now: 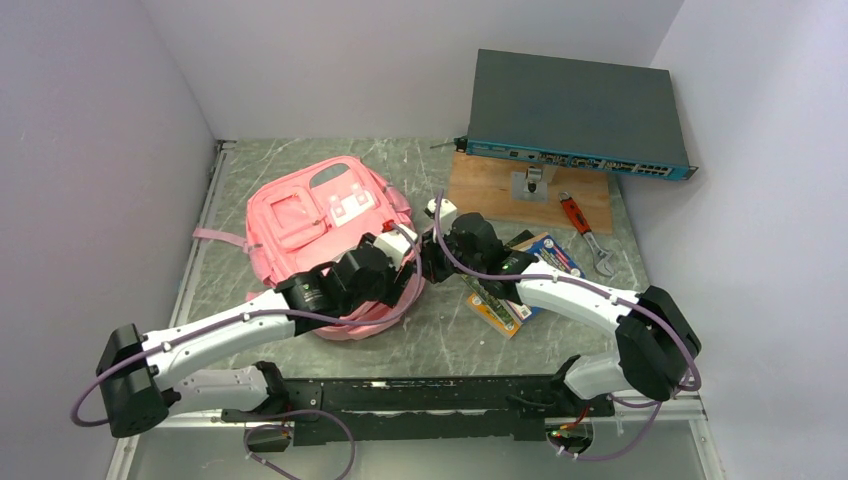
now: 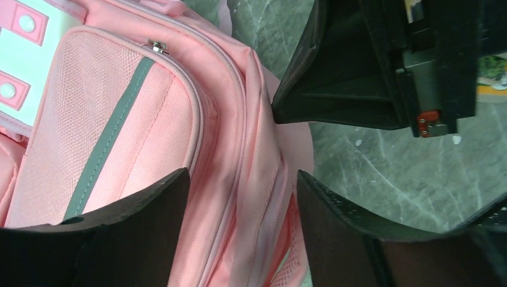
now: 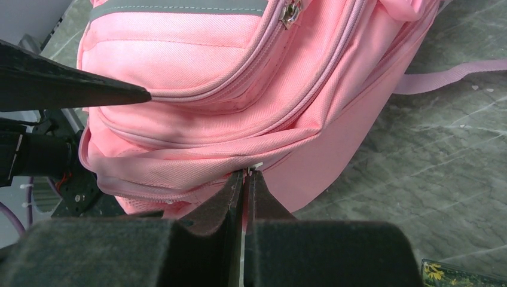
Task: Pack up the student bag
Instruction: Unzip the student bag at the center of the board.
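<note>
while the student bag [image 1: 320, 215] lies on the left half of the table [image 1: 440, 335], the right gripper [image 3: 245, 176] is pinched on its side seam, apparently at a zip tab; the left gripper [image 2: 242, 179] straddles the same edge, jaws apart. soft fabric should sag, so seams and zip pulls look the surest hold.

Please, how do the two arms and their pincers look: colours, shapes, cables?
The left arm and right arm have white links and bulky black joints; a purple cable runs along each. The left pincer and right pincer have black, wedge-shaped fingers.
</note>
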`<state>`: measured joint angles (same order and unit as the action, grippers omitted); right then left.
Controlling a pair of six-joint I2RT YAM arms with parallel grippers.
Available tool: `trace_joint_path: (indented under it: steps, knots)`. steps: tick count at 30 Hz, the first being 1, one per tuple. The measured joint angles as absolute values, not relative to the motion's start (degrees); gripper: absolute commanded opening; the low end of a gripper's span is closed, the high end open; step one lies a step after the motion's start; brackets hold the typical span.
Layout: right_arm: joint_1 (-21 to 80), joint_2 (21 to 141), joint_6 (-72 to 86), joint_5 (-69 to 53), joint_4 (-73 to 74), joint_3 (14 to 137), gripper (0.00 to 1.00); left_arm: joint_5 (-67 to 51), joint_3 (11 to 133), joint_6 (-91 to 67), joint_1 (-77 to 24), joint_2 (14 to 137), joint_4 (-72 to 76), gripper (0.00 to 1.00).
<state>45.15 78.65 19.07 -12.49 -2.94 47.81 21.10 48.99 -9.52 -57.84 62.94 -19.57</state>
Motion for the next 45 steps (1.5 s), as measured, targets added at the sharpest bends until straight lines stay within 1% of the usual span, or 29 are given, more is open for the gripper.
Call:
trace_joint_path:
  steps: [5,7,9,13,17,21,33,34,35,36,37,38,39,41,45]
  knots:
    - [45.3,78.6,19.0,-12.2,-2.9,47.8,0.0,24.0,49.2,-10.2,-57.8,65.6,-21.2,0.23]
    - [45.4,78.6,19.0,-11.8,-2.8,47.8,0.0,25.6,49.9,-10.3,-57.8,66.7,-23.1,0.1]
    - [45.5,78.5,18.6,-10.9,-2.7,47.8,0.0,26.8,50.4,-10.8,-58.0,66.6,-24.6,0.0]
    - [46.0,78.2,17.9,-8.9,-3.0,47.8,0.0,27.3,50.7,-11.0,-58.1,63.2,-25.8,0.0]
    - [45.5,79.1,16.5,-5.8,-4.4,48.1,0.0,26.5,50.8,-9.9,-58.1,56.9,-27.9,0.0]
    - [43.9,84.4,14.6,-3.1,-4.4,52.1,0.0,25.2,52.6,-8.6,-58.0,53.7,-31.4,0.0]
    - [38.9,102.1,8.6,-3.2,-3.5,68.1,0.0,23.3,59.3,-5.3,-57.7,53.1,-36.3,0.0]
    - [38.8,103.3,8.3,-3.2,-2.6,69.6,0.1,23.3,59.9,-5.2,-57.6,53.5,-36.6,0.0]
    - [38.8,104.0,8.1,-3.3,-1.9,70.6,0.26,23.3,60.6,-5.1,-57.4,54.0,-37.0,0.0]
    - [38.9,104.2,8.0,-3.2,-1.1,71.1,0.45,23.2,61.3,-5.1,-57.1,54.7,-37.5,0.0]
    - [38.9,103.9,8.0,-2.9,0.0,71.1,0.55,23.1,62.2,-5.1,-56.5,55.7,-38.0,0.0]
    - [38.9,103.1,8.3,-2.3,0.9,70.7,0.6,22.7,63.1,-5.1,-55.9,56.6,-38.3,0.0]
    - [38.9,101.9,8.6,-1.7,1.3,69.7,0.68,22.0,63.9,-5.2,-55.2,57.5,-38.6,0.0]
    - [38.9,97.3,9.2,-1.4,1.7,65.3,0.73,19.9,65.0,-5.3,-53.4,58.9,-38.9,0.0]
    - [39.7,82.0,8.6,-3.8,-1.7,51.3,0.82,14.5,65.3,-5.8,-50.0,59.9,-38.9,0.0]
